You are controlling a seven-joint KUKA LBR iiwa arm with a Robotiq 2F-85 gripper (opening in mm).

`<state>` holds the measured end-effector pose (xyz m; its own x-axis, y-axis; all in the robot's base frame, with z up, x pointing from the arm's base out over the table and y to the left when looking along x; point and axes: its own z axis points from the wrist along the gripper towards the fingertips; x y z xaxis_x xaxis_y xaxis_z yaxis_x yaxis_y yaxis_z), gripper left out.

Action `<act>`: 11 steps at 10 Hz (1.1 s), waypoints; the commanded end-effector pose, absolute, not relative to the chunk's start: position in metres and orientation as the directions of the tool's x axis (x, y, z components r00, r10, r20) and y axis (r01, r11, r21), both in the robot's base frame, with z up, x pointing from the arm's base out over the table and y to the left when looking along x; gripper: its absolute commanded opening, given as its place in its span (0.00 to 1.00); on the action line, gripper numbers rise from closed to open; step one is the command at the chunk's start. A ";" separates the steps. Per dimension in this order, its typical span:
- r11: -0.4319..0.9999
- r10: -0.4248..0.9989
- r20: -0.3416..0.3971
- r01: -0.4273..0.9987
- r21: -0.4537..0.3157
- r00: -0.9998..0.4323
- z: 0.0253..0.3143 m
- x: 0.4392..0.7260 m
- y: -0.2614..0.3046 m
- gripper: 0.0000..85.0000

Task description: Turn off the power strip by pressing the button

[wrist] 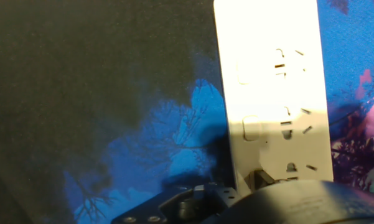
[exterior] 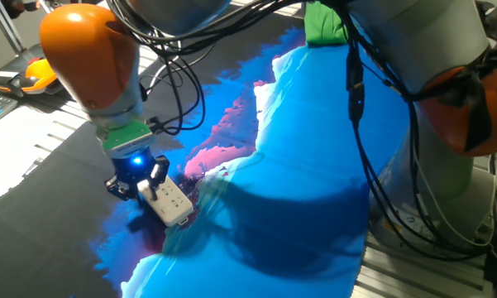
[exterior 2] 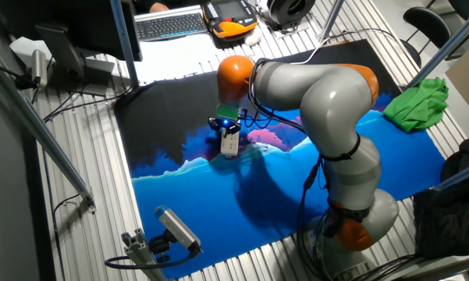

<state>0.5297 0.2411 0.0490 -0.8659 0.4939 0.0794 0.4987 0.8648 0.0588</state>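
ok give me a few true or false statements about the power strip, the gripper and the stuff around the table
1. The gripper is down at one end of the power strip. True.
2. The power strip lies on bare metal. False: it lies on the blue and black printed cloth.
3. A green cloth sits near one corner of the table. True.
4. The power strip is orange and black. False: it is white with dark socket slots.
5. A keyboard lies beyond the printed cloth in the other fixed view. True.
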 end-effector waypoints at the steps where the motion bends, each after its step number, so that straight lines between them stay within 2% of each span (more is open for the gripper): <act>1: 0.864 0.496 0.076 0.501 0.059 -0.865 0.048 0.529 0.242 0.40; 5: 0.861 0.502 0.065 0.505 0.058 -0.862 0.040 0.528 0.249 0.40; 11: 0.883 0.442 0.180 0.461 0.087 -0.879 0.127 0.539 0.238 0.40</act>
<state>0.5389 0.2363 0.1019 -0.8799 0.4397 0.1803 0.4591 0.8844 0.0835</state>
